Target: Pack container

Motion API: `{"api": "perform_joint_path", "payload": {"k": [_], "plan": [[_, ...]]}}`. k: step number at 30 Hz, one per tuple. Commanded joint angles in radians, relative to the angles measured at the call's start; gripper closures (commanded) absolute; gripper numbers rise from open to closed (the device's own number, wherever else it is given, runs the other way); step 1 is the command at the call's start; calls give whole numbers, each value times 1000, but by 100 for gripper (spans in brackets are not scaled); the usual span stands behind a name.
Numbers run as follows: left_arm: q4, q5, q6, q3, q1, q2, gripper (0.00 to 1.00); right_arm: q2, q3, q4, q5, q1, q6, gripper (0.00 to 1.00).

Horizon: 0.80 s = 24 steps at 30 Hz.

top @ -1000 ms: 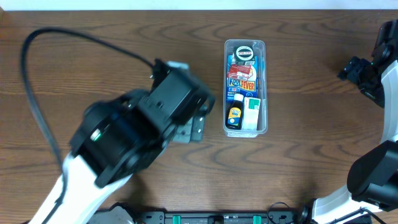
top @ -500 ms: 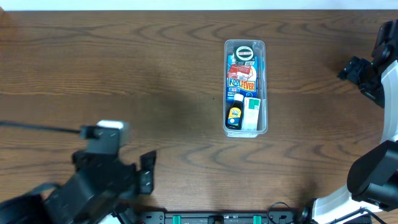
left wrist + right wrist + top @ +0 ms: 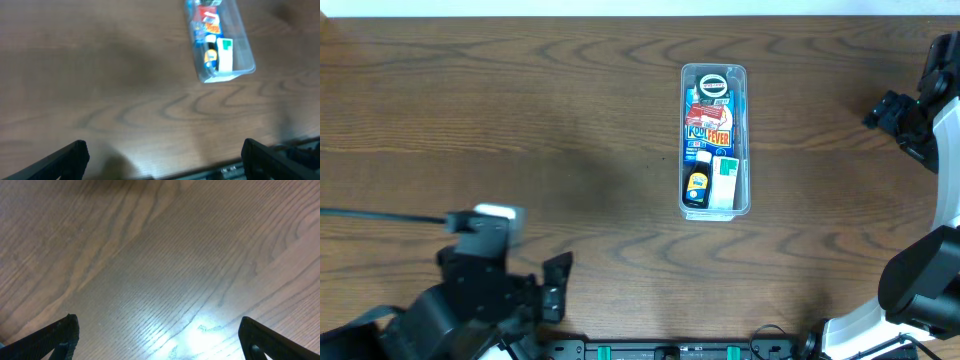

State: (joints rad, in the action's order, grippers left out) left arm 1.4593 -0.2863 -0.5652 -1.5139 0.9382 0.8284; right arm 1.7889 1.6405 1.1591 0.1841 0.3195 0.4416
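The container [image 3: 747, 140] is a long clear plastic bin standing upright in the middle right of the table. It holds a blue printed carton [image 3: 708, 131], a round black-and-white item [image 3: 714, 84], a small black-and-yellow item [image 3: 696, 187] and a white-and-green box [image 3: 724, 178]. It also shows in the left wrist view [image 3: 240, 55]. My left gripper [image 3: 162, 160] is open and empty, high over the table's front left, far from the container. My right gripper [image 3: 160, 337] is open and empty over bare wood at the far right.
The left arm [image 3: 470, 300] fills the front left corner with a black cable trailing left. The right arm [image 3: 920, 120] stands along the right edge. A black rail [image 3: 670, 350] runs along the table's front edge.
My left arm has pulled back from beside the container to the front left corner. The container and the right arm have not moved.
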Motion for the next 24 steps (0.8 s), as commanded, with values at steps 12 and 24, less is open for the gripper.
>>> {"api": "perform_joint_path", "payload": {"k": [12, 24], "plan": [[-615, 9, 347, 618, -149, -71, 2, 3, 1, 1, 14, 1, 18, 1], [-1114, 169, 347, 1135, -541, -420, 2, 3, 1, 1, 14, 1, 18, 1]]}}
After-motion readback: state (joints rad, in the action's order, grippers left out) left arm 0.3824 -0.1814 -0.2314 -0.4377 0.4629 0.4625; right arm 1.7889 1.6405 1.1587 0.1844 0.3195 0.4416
